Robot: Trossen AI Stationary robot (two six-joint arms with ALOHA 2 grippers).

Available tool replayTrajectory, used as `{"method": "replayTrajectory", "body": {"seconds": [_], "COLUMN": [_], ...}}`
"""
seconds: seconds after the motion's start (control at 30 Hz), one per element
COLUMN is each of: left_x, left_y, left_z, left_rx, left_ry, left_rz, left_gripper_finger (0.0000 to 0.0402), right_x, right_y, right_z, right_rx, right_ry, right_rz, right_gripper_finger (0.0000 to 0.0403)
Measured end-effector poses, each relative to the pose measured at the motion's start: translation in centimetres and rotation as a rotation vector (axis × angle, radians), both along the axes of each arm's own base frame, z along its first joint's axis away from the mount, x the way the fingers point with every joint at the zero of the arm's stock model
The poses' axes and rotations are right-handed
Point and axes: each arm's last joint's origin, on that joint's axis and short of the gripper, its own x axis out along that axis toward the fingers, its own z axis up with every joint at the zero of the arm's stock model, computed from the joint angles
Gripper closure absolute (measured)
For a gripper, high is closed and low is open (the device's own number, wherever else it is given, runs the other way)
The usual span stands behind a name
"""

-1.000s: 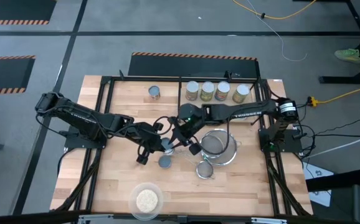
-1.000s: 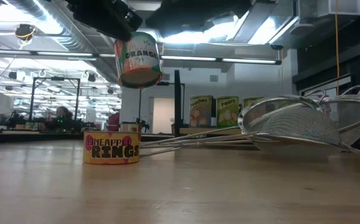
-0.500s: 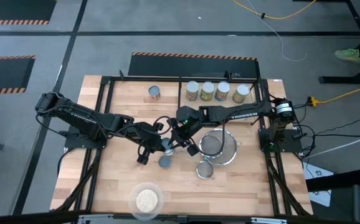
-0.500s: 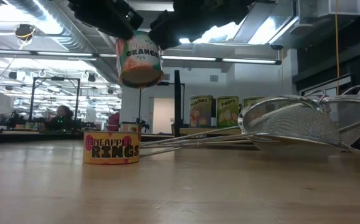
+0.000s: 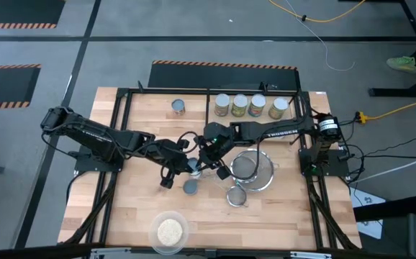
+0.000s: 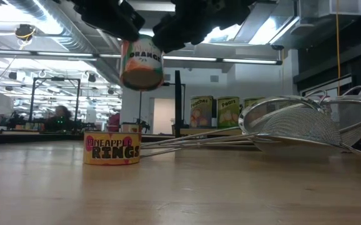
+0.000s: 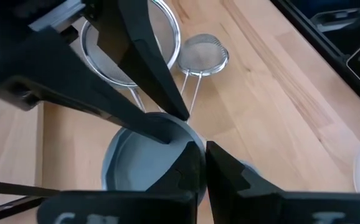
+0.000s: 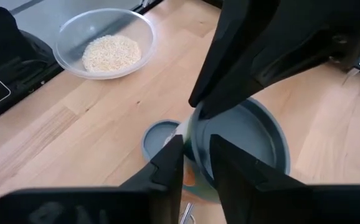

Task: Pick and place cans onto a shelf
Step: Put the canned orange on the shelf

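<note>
An orange-labelled can (image 6: 142,62) with a silver-blue top (image 7: 144,167) hangs in the air over the middle of the table (image 5: 194,167). My left gripper (image 5: 185,167) is shut on it from the left. My right gripper (image 5: 204,164) is open at the can's opposite side. Its fingers (image 8: 195,146) stand either side of the rim, and I cannot tell whether they touch. A short "pineapple rings" can (image 6: 112,149) stands on its base just below (image 5: 191,187). Several cream-topped cans (image 5: 239,106) stand on the shelf (image 5: 299,109) at the far edge. My left gripper pinches the can's top rim (image 7: 195,144) between its two fingers, one over the recessed top and one outside the wall. The fingers come slanting down from the table's left. The can hangs below them, lifted clear of the table and slightly tilted.
Three wire strainers (image 5: 253,167) lie right of the grippers, their handles reaching toward the short can. A clear dish of grains (image 5: 169,232) stands at the near edge. A lone can (image 5: 178,107) stands far left of the shelf row. Black rails edge the table.
My right gripper has moved a little down to the held can and now straddles its rim. My left gripper has kept the can in the air, nudging it slightly toward the right.
</note>
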Motion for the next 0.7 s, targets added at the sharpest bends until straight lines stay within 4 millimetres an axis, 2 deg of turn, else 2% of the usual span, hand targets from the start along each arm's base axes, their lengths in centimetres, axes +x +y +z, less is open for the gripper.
{"method": "replayTrajectory", "body": {"seconds": [0.3, 0.5, 0.7], "left_x": [0.14, 0.14, 0.12], "left_y": [0.45, 0.46, 0.48], "left_z": [0.07, 0.07, 0.06], "left_rx": [0.004, 0.006, 0.008], "left_ry": [-0.010, -0.010, -0.008], "left_rz": [0.017, 0.020, 0.030], "left_gripper_finger": [0.0395, 0.0394, 0.0365], "right_x": [-0.07, -0.07, -0.10], "right_y": [0.03, 0.03, 0.03], "right_z": [-0.07, -0.08, -0.10], "right_rx": [0.000, 0.001, -0.002], "right_ry": [0.010, 0.011, 0.015], "right_rz": [0.002, 0.001, -0.005], "right_gripper_finger": [0.0392, 0.0388, 0.0397]}}
